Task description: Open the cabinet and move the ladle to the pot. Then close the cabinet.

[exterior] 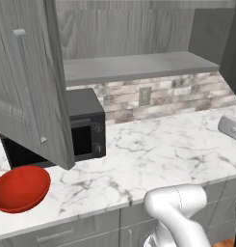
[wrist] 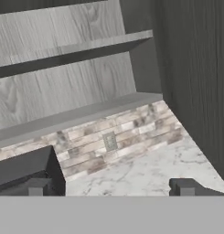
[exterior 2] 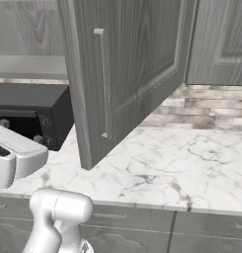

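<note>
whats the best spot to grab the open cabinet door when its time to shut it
Take the slim vertical bar handle on the open cabinet door, near its middle, coming at the door's outer face with the jaws either side of the bar. It stands off the panel, so the fingers can likely slip around it; the open gripper holds nothing.

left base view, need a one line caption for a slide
Cabinet door swung open over the marble counter, beside a black microwave and red bowl.

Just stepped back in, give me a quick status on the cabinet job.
Fingers open, holding nothing. Cabinet open, left door swung wide over the counter; shelves bare where visible. Microwave and red bowl beside that door.
</note>
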You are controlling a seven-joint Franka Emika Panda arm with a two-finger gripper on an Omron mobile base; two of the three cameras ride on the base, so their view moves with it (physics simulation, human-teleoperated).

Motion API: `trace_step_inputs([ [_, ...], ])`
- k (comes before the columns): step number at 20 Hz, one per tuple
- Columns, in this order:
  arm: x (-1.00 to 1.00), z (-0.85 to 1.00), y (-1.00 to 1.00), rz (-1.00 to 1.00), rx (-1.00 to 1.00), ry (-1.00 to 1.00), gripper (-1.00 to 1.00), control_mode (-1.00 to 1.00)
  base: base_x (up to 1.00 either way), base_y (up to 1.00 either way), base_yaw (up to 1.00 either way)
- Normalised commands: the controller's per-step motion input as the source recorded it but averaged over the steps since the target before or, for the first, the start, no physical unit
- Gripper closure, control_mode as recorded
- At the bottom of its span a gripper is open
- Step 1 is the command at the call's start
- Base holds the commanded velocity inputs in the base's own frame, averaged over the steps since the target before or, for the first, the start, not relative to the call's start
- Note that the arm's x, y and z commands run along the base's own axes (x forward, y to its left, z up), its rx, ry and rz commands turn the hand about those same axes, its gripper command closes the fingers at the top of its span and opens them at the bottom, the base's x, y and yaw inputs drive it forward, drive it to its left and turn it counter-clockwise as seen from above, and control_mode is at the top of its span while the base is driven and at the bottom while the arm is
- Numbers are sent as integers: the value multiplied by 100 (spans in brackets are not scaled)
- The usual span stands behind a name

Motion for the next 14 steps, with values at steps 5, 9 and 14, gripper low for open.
trace_step_inputs([
  [5,-37,0,-18,0,-2,-26,-100,-100,0,0,0],
  [9,-55,0,-4,0,-2,-20,-100,-100,0,0,0],
  [14,-4,0,-52,0,0,-14,-100,-100,0,0,0],
])
